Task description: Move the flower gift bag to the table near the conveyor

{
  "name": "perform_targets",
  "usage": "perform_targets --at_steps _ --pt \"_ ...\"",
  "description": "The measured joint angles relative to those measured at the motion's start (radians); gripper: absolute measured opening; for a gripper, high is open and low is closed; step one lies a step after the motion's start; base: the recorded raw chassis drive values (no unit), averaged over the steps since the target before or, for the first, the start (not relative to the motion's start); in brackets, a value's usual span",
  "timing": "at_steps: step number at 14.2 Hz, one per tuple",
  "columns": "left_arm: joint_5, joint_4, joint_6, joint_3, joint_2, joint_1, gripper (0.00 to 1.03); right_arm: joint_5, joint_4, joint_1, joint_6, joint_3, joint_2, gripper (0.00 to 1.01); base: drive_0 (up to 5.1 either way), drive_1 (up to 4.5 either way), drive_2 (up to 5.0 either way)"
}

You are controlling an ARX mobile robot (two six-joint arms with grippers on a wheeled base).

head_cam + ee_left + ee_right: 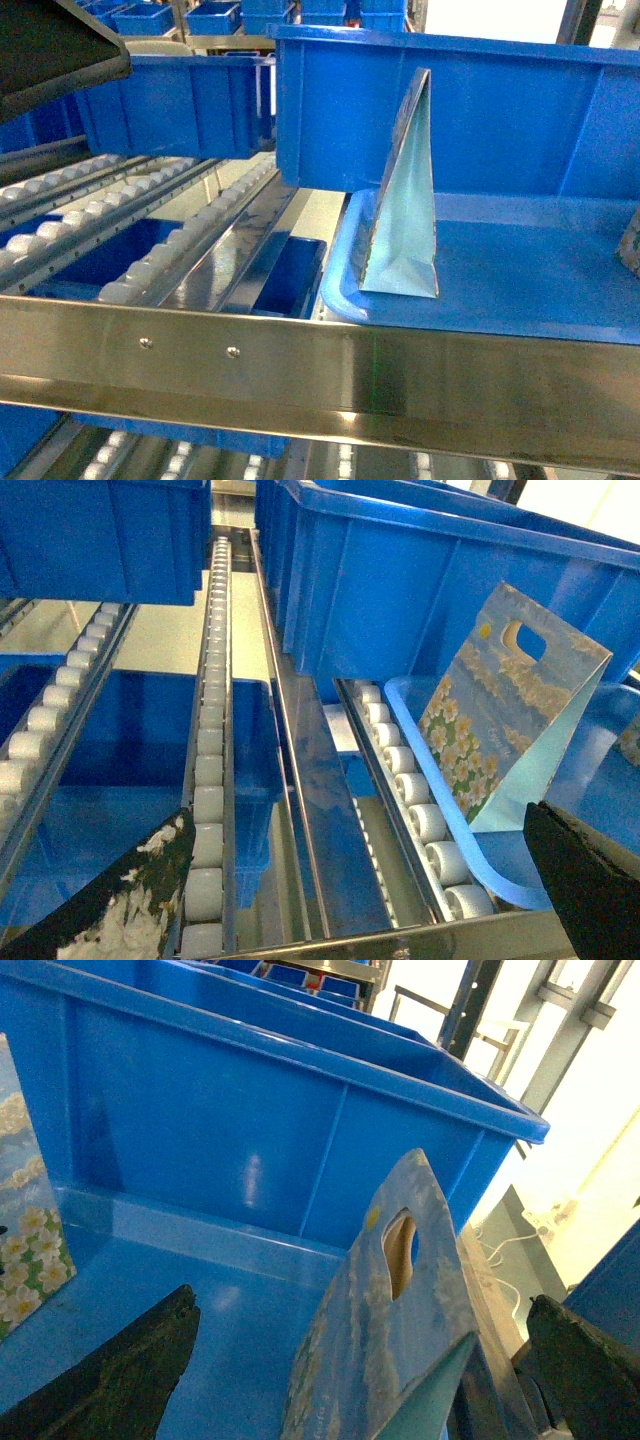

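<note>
Approach step: both hands, left and right, gape apart; the light-blue floral paper gift bag stands ungrasped on the blue plastic tray. Next: clamp its handle.

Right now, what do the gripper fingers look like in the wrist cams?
Left wrist view: two dark, nearly black fingers, the left finger wedge-shaped with white scuffed patches where the coating has worn off, the other plain black. Right wrist view: both fingers matte black with rough, chipped edges. No cables or markings visible. Head view shows no gripper clearly.
</note>
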Motion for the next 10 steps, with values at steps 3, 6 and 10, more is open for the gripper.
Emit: perform_targets --at_steps 3,6,10 --pt "0.000 0.000 0.000 0.000 0.000 0.000 0.98 -0.126 -0.033 -0.055 0.013 0.058 0.052 0.98 0.0 0.00 0.0" --pt "0.000 0.000 0.000 0.000 0.000 0.000 0.98 -0.149 -0.023 -0.108 0.035 0.089 0.104 0.98 0.0 0.00 0.0" --pt "0.000 0.000 0.000 0.000 0.000 0.000 0.98 -0.167 -0.016 -0.122 0.037 0.112 0.159 0.98 0.0 0.00 0.0"
